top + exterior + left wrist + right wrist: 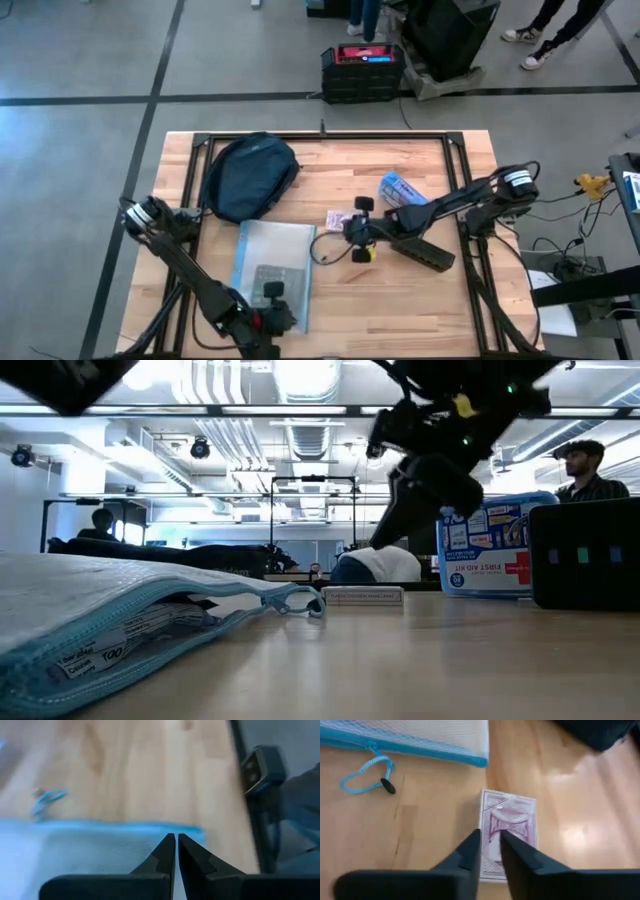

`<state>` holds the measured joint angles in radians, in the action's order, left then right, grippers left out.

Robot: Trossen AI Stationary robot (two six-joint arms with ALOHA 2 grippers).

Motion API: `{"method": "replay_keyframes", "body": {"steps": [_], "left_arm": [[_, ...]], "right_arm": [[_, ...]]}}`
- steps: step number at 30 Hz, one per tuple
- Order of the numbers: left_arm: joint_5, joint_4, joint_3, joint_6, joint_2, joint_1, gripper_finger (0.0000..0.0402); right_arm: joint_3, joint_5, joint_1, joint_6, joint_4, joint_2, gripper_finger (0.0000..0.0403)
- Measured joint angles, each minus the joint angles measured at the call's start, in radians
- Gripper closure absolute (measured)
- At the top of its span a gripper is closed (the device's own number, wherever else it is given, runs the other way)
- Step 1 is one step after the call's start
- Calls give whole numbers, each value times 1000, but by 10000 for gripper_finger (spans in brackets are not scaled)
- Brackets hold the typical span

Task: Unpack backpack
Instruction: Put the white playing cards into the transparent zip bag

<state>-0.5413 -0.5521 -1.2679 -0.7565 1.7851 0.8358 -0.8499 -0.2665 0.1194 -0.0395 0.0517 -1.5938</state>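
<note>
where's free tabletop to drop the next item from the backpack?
Bare wood along the near edge right of the mesh zip pouch, below the right tool. Another strip along the far edge, right of the backpack. Crowded mid-table: card deck, first aid pack, right arm.

Navy backpack (249, 176) flat, table's far-left.

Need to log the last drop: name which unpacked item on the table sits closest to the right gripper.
The purple-backed card deck, lying flat right under the right gripper. The mesh zip pouch and the first aid kit lie farther off to either side.
</note>
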Motion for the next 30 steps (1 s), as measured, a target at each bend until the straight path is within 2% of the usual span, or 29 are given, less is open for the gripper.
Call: {"method": "replay_keyframes", "body": {"steps": [6, 10, 13, 17, 23, 27, 30], "left_arm": [[15, -308, 27, -364, -71, 18, 396], [71, -295, 129, -534, -131, 37, 396], [105, -211, 218, -602, -160, 46, 396], [165, -44, 349, -645, -175, 48, 396], [175, 250, 522, -641, -179, 47, 396], [170, 310, 564, -633, -184, 47, 396], [171, 316, 568, -625, -184, 47, 396]], "right_arm": [[-2, 34, -78, 23, -4, -71, 156], [-33, 42, -114, 49, -8, -106, 76], [-52, 116, -145, 60, -4, -125, 39], [-67, 219, -194, 59, -6, -144, 24], [-65, 298, -220, 40, 6, -190, 24], [-69, 290, -208, 19, -2, -234, 24], [-69, 280, -192, -10, 1, -246, 46]]}}
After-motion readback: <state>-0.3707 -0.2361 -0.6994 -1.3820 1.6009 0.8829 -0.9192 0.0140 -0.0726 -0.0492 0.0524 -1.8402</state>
